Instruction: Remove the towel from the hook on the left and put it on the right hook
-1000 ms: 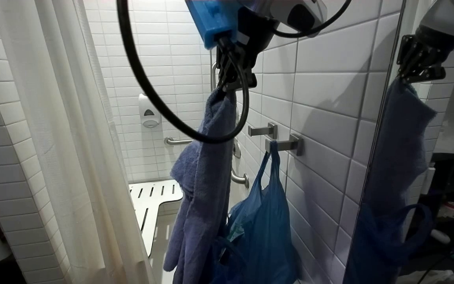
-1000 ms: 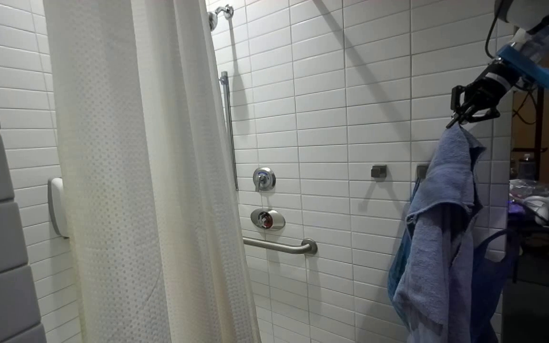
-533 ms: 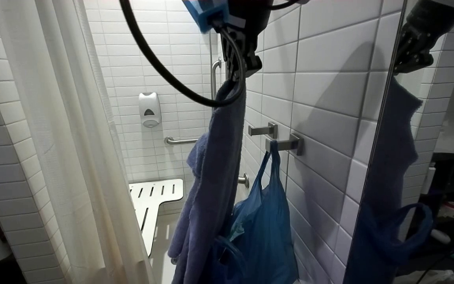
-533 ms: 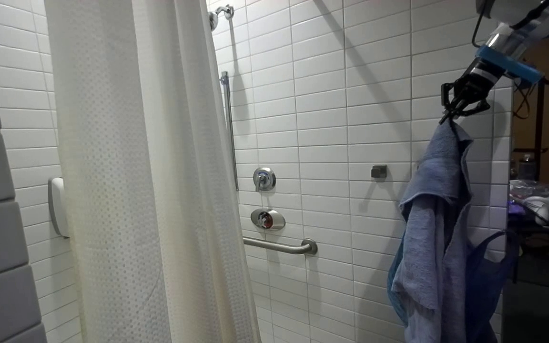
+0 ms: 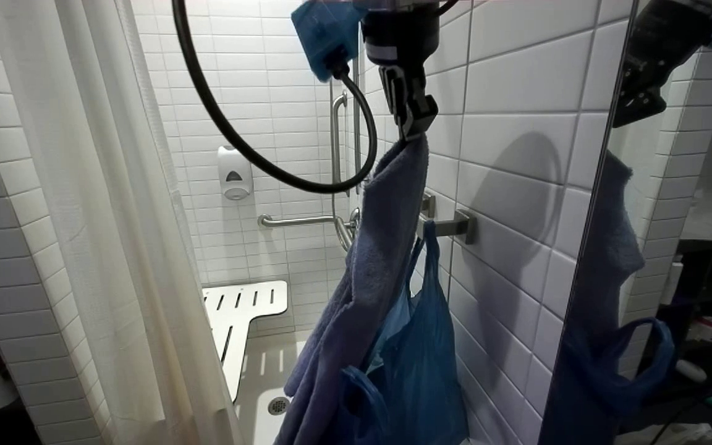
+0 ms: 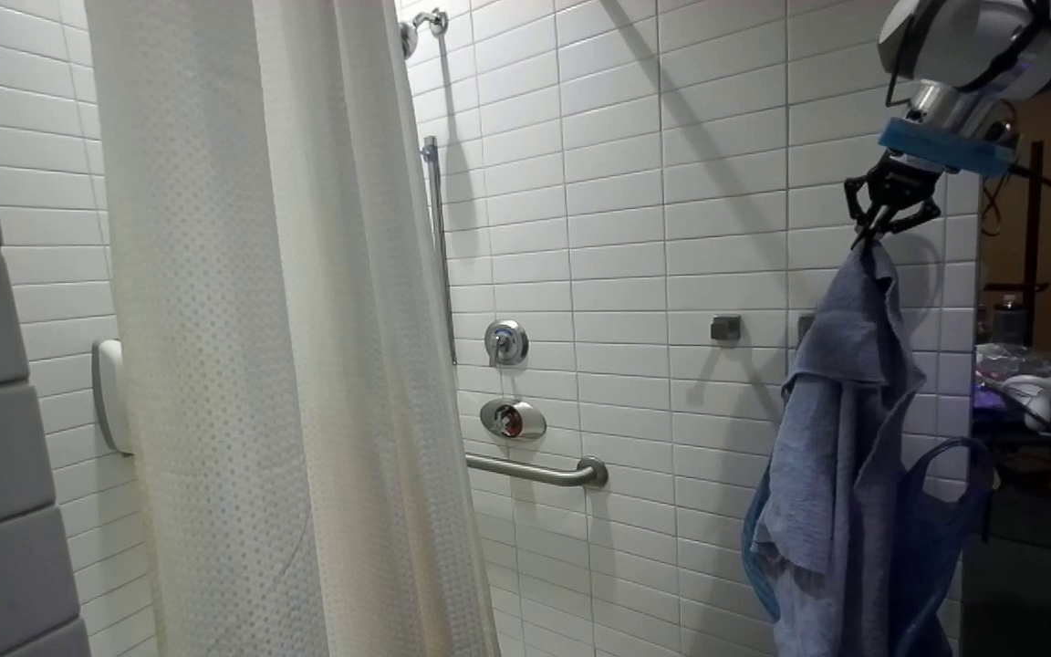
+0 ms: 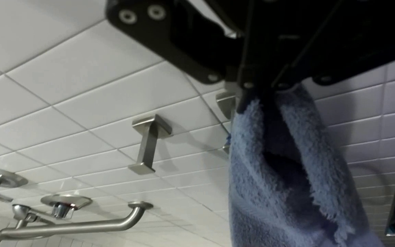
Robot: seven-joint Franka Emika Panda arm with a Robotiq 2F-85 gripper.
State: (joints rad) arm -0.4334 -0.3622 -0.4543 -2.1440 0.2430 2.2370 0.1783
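Note:
The grey-blue towel hangs limp from my gripper, which is shut on its gathered top edge. In the wrist view a fold of the towel gapes beneath the fingertips. Bare, the left hook juts from the tiled wall, also plain as a metal hook in the wrist view. The right hook carries a strap of a shiny blue bag. From an exterior view the towel partly covers the right hook. My gripper is above and out from that hook.
The blue bag hangs just behind the towel, a loose handle loop standing out beside it. A mirror borders the wall at right. A white shower curtain and a grab bar lie to the other side.
In an exterior view the gripper and towel shifted rightward, closer to the tiled wall, now overlapping the left hook there. The wrist has turned to point more steeply down.

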